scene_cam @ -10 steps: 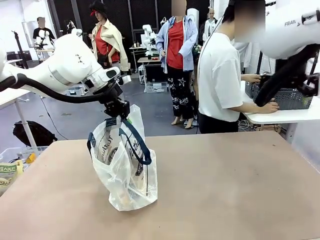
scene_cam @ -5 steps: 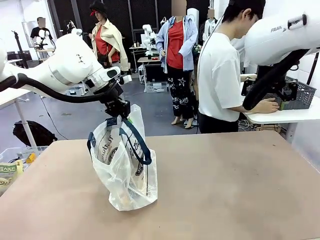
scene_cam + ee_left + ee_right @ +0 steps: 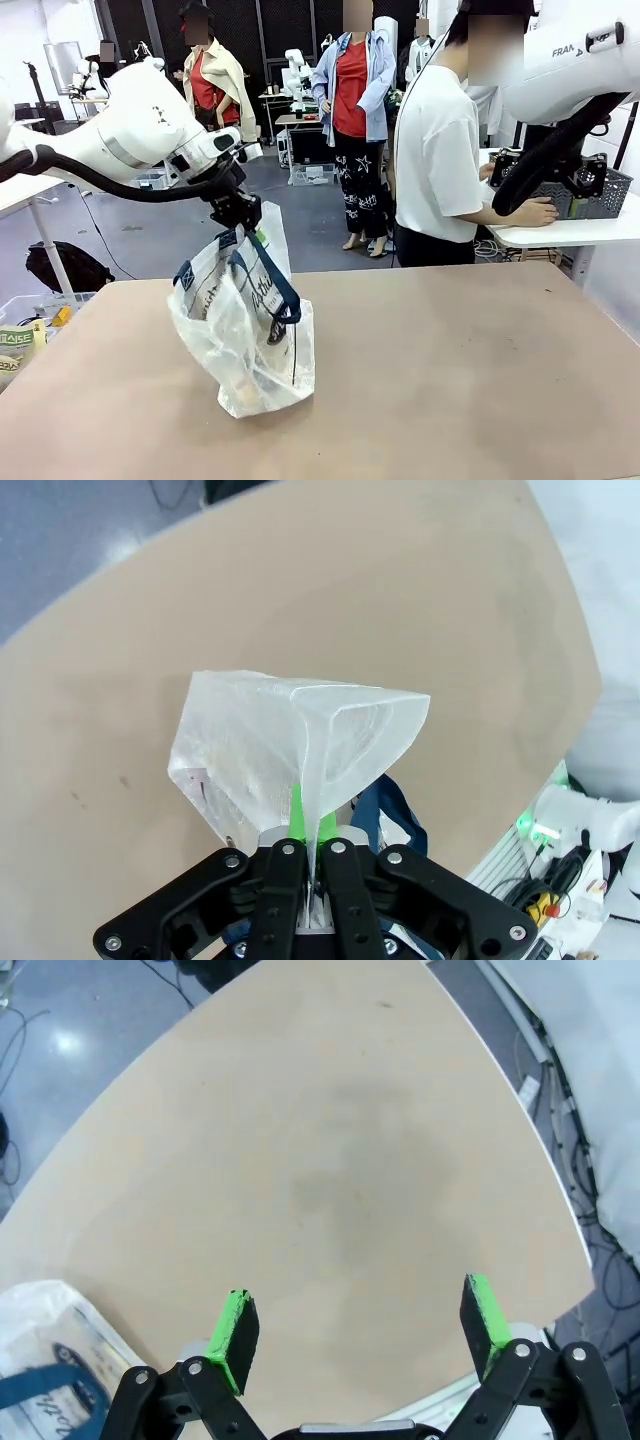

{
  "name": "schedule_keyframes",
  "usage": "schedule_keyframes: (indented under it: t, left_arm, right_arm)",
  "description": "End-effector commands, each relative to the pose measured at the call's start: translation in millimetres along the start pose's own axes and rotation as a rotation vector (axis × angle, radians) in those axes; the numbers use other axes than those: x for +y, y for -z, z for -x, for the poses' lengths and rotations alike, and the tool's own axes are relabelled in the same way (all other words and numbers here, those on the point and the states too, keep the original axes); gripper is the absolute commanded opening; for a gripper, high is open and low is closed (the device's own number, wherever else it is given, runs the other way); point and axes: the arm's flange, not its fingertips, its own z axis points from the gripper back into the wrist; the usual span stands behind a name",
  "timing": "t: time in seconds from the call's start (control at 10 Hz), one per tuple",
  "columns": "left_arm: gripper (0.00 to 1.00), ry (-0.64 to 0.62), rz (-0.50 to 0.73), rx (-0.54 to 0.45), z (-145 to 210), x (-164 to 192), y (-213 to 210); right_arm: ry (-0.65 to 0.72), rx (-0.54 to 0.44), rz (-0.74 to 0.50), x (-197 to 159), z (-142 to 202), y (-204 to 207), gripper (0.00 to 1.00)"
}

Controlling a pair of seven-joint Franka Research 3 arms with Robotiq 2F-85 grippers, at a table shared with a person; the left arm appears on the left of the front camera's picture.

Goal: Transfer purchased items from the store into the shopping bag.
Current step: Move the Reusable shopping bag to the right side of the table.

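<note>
The shopping bag (image 3: pixel 245 335) stands on the tan table (image 3: pixel 450 380), clear and crinkly with navy handles (image 3: pixel 268 270). My left gripper (image 3: pixel 238 212) is shut on the bag's upper rim and holds it up. In the left wrist view, the left gripper (image 3: pixel 308 825) pinches a fold of the bag (image 3: pixel 290 735) between its green pads. Dark print shows on the plastic. The store (image 3: pixel 600 192), a dark grey lattice basket, sits on a white side table at the far right. My right gripper (image 3: pixel 360 1325) hangs open over bare table, with the bag (image 3: pixel 45 1360) at its lower left.
A person in a white shirt (image 3: pixel 437 150) stands at the far side with a hand (image 3: pixel 545 212) on the side table by the basket. My right arm (image 3: pixel 575 70) crosses the upper right corner. Table edges (image 3: pixel 520 1160) curve close by.
My left gripper has risen slightly with the bag's rim, and the bag has leaned a little to the left. My right arm has shifted slightly to the left.
</note>
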Motion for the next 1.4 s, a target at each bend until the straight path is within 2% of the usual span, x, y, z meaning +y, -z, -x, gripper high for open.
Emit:
schedule_keyframes:
  t: [0.0,0.1,0.2,0.3,0.4,0.8,1.0,1.3]
  left_arm:
    - [0.0,-0.015,-0.074,-0.092,-47.5,10.0,-32.7]
    - [0.0,-0.007,-0.083,-0.065,-64.9,18.9,-50.3]
    - [0.0,-0.049,-0.129,-0.079,-86.0,34.6,-66.7]
    - [0.0,-0.112,-0.149,-0.048,-101.1,53.6,-83.9]
    - [0.0,-0.177,-0.183,-0.036,-106.4,76.7,-101.0]
    - [0.0,-0.418,-0.255,-0.122,-78.1,156.8,-166.9]
    - [0.0,-0.55,-0.301,-0.149,-49.5,198.0,-202.0]
    - [0.0,-0.673,-0.391,-0.121,-0.2,224.8,-233.1]
  right_arm:
    - [0.005,-0.003,0.018,-0.6,3.9,2.1,1.0]
    - [0.005,-0.003,0.018,-0.6,3.9,2.1,1.0]
    - [0.005,-0.003,0.018,-0.6,3.9,2.1,1.0]
    - [0.005,-0.003,0.018,-0.6,3.9,2.1,1.0]
    - [0.005,-0.003,0.018,-0.6,3.9,2.1,1.0]
    - [0.005,-0.003,0.018,-0.6,3.9,2.1,1.0]
    - [0.005,-0.003,0.018,-0.6,3.9,2.1,1.0]
    - [0.005,-0.003,0.018,-0.6,3.9,2.1,1.0]
